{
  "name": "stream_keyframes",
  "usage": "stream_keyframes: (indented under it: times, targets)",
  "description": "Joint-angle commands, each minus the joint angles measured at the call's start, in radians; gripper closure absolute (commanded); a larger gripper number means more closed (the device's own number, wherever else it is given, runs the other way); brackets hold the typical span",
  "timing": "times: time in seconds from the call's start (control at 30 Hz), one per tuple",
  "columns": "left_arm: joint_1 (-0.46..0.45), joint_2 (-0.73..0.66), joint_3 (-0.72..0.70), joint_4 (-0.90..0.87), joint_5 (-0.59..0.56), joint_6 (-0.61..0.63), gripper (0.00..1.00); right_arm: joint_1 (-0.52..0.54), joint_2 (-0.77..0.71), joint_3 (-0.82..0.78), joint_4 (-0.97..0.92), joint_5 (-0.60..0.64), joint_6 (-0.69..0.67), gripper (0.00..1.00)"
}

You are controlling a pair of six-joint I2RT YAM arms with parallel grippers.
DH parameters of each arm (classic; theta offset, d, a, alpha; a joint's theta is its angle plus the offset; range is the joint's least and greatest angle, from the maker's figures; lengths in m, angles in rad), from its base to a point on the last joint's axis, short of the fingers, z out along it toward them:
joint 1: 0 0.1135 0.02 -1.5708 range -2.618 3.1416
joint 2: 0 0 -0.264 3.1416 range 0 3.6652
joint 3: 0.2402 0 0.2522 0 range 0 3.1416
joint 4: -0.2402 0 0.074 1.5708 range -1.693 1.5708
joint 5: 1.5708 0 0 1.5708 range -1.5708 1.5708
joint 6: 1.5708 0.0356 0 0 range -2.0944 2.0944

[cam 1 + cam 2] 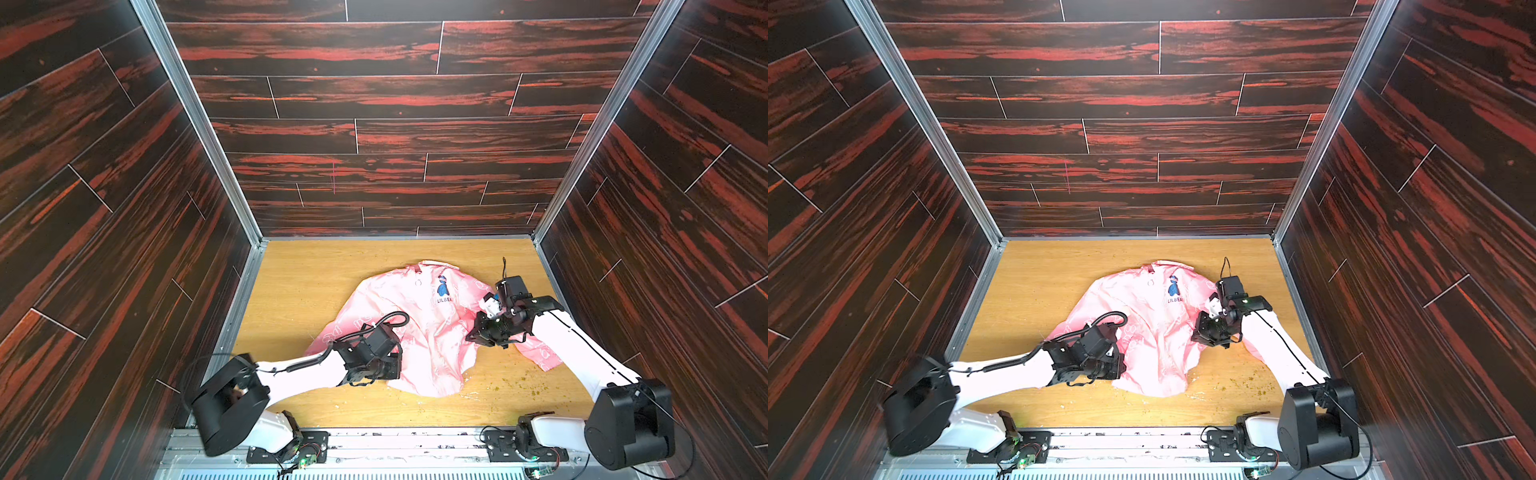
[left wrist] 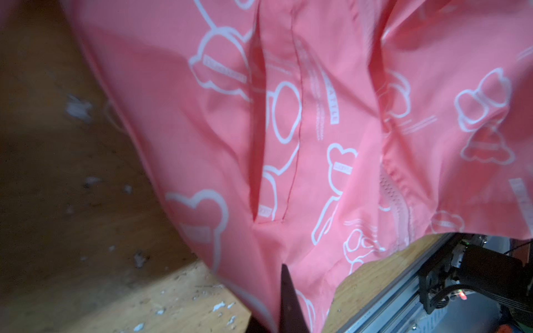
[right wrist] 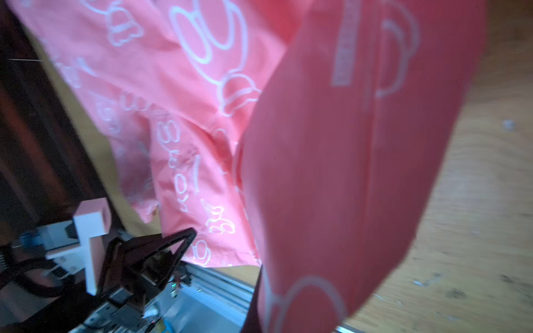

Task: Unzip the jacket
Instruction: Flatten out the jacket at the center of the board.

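Jacket lying front-up, left gripper clamped on fabric by its hem, right gripper clamped on fabric by its sleeve.

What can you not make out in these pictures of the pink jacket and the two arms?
Zipper pull: too small to identify in both top views; the left arm covers the lower left side of the jacket.
Left fingers: left wrist view, mostly under fabric, cut by the edge.
Right fingers: right wrist view, blurred, hidden by a hanging fold.
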Motion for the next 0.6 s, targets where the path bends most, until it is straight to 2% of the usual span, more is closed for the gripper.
stream_keyframes:
  times: [0.0, 0.07, 0.2, 0.33, 0.43, 0.47, 0.57]
  targets:
    - [0.045, -0.135, 0.067, -0.218, -0.129, 0.044, 1.00, 0.007, 0.014, 0.014, 0.049, -0.270, 0.046, 1.00]
    - [0.085, -0.204, 0.085, -0.313, -0.150, 0.074, 1.00, 0.008, -0.029, 0.027, 0.026, -0.212, 0.062, 1.00]
    - [0.140, -0.354, 0.101, -0.474, -0.195, 0.122, 1.00, 0.011, -0.064, 0.095, -0.182, -0.005, 0.046, 1.00]
    - [0.140, -0.500, 0.100, -0.541, -0.249, 0.158, 1.00, 0.047, -0.132, 0.088, -0.309, 0.073, 0.075, 1.00]
    - [0.140, -0.554, 0.149, -0.638, -0.267, 0.143, 1.00, 0.061, -0.196, 0.086, -0.387, 0.090, 0.105, 1.00]
    - [0.140, -0.555, 0.177, -0.680, -0.271, 0.137, 1.00, 0.061, -0.213, 0.093, -0.411, 0.135, 0.115, 0.99]
    - [0.142, -0.499, 0.235, -0.744, -0.263, 0.157, 1.00, 0.061, -0.219, 0.103, -0.437, 0.207, 0.136, 0.79]
